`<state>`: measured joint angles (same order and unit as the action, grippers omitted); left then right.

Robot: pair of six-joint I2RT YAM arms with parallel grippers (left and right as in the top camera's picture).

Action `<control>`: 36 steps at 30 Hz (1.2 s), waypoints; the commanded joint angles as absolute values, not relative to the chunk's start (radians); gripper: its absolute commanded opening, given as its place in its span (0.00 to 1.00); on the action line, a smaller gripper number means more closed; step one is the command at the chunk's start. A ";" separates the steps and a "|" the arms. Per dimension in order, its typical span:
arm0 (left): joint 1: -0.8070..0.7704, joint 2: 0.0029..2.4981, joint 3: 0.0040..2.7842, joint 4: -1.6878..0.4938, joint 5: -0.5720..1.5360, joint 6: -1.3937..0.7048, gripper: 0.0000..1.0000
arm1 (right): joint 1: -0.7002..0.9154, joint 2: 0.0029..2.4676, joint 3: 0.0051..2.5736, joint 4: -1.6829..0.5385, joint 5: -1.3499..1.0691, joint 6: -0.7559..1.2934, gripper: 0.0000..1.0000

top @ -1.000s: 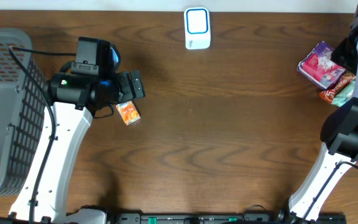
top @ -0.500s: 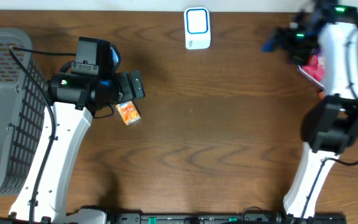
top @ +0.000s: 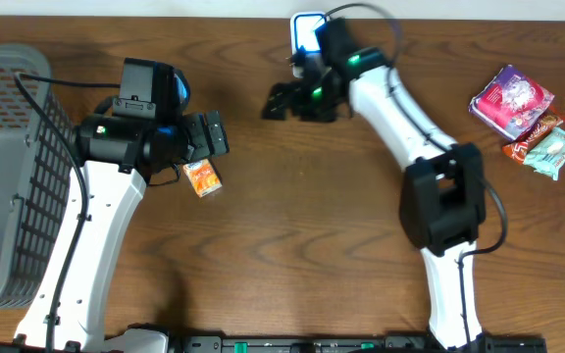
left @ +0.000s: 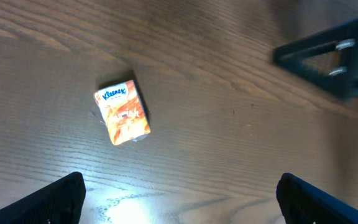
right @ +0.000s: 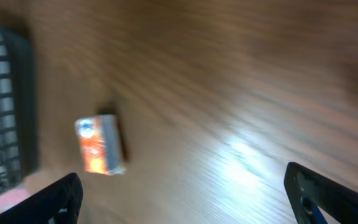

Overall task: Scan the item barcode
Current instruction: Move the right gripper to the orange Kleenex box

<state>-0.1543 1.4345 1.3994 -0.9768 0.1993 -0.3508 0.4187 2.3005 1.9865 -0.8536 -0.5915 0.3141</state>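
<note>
Orange tissue pack flat on the wooden table, just ahead of the left gripper and well apart from the right gripper. Long axis a little slanted, roughly crosswise to the left fingers' closing line. Both pairs of jaws spread wide, holding nothing. No barcode to be made out on the upward face; right wrist view smeared, scanner partly hidden behind the right arm.

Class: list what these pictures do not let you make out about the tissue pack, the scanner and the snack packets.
1. Barcode of the Kleenex pack: the left wrist view shows only its printed top face.
2. Right wrist view: motion blur smears the same pack's print.
3. Overhead: the scanner is partly covered by the right arm.
4. Overhead: labels on the snack packets are too small to read.
</note>
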 commanded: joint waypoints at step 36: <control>-0.092 1.595 1.365 -0.982 0.001 -0.365 0.98 | 0.396 2.274 1.930 -1.090 -0.380 0.313 0.99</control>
<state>-0.1169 1.5177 1.3899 -0.9627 0.0311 -0.3569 0.3969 2.3005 1.9350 -1.0885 -0.4225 0.3370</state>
